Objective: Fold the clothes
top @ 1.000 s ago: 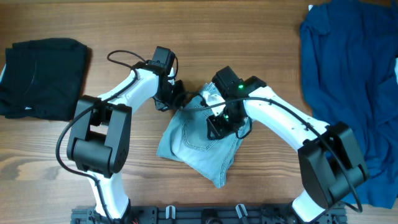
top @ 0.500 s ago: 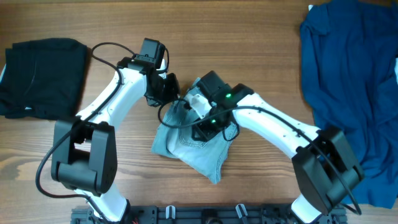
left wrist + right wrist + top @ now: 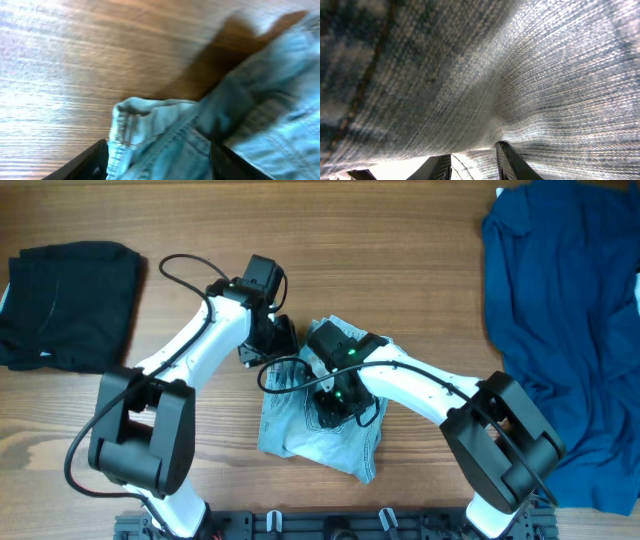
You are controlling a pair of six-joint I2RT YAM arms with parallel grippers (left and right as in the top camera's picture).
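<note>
The clothes (image 3: pixel 322 430), pale blue denim shorts, lie bunched in a roughly square heap at the table's middle. My left gripper (image 3: pixel 277 343) is at their upper-left corner. In the left wrist view it (image 3: pixel 160 165) is open, its fingers (image 3: pixel 92 162) wide apart, with a rumpled hem and seam of the clothes (image 3: pixel 165 135) lying loose between them. My right gripper (image 3: pixel 336 402) presses down into the middle of the heap. In the right wrist view it (image 3: pixel 475 167) is part open against the clothes (image 3: pixel 520 75), and denim fills the frame.
A black garment (image 3: pixel 65 305) lies folded at the far left. A big dark-blue garment (image 3: pixel 565 310) covers the right side of the table. Bare wood (image 3: pixel 400 240) runs along the back. A black rail (image 3: pixel 330 525) runs along the front edge.
My left gripper has let go of the denim and opened, swinging back to the heap's corner. My right gripper has moved down and toward the front, and the shorts have been drawn into a squarer heap.
</note>
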